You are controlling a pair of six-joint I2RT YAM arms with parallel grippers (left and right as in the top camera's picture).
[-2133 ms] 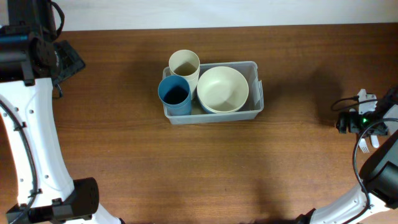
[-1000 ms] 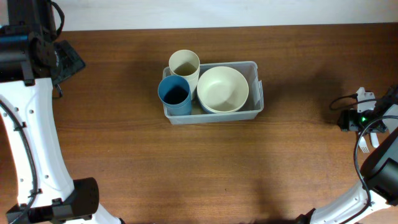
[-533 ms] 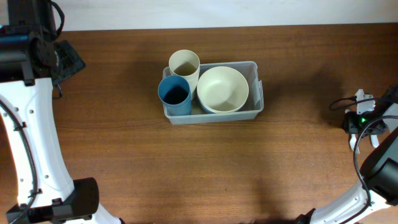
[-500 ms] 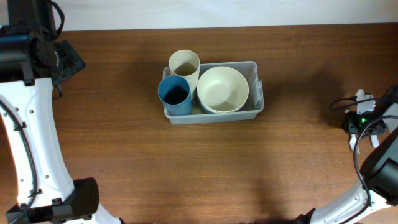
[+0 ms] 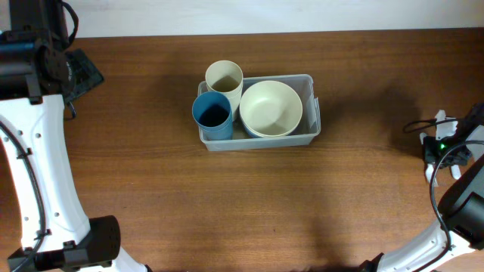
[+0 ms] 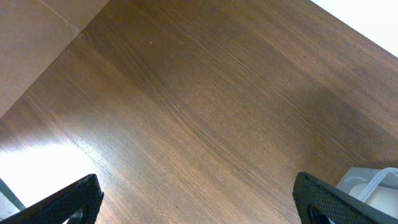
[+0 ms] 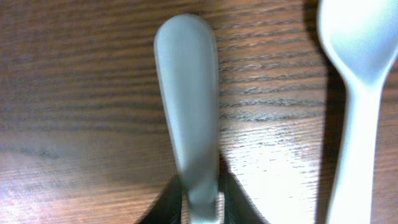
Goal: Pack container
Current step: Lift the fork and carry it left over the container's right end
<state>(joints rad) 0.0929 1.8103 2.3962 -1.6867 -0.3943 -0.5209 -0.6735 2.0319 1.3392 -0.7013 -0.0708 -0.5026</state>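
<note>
The clear container (image 5: 311, 113) stands mid-table and holds a cream bowl (image 5: 271, 108), a blue cup (image 5: 212, 115) and a cream cup (image 5: 224, 78). My right gripper (image 5: 441, 149) is low at the table's far right. In the right wrist view its fingers press on both sides of a grey utensil handle (image 7: 186, 93), so the right gripper (image 7: 202, 206) is shut on it. A white spoon (image 7: 357, 62) lies just right of that handle. At the far left my left gripper (image 5: 74, 73) hangs open and holds nothing, and its wrist view shows the left gripper (image 6: 199, 205) over bare wood.
A corner of the container (image 6: 373, 182) shows at the lower right of the left wrist view. White utensil tips (image 5: 434, 172) poke out beside the right arm. The wooden table (image 5: 242, 204) ends along the top of the overhead view, with a pale wall behind.
The right gripper's jaws have come together on the grey handle and the gripper has barely moved. The left arm and the container have not moved.
</note>
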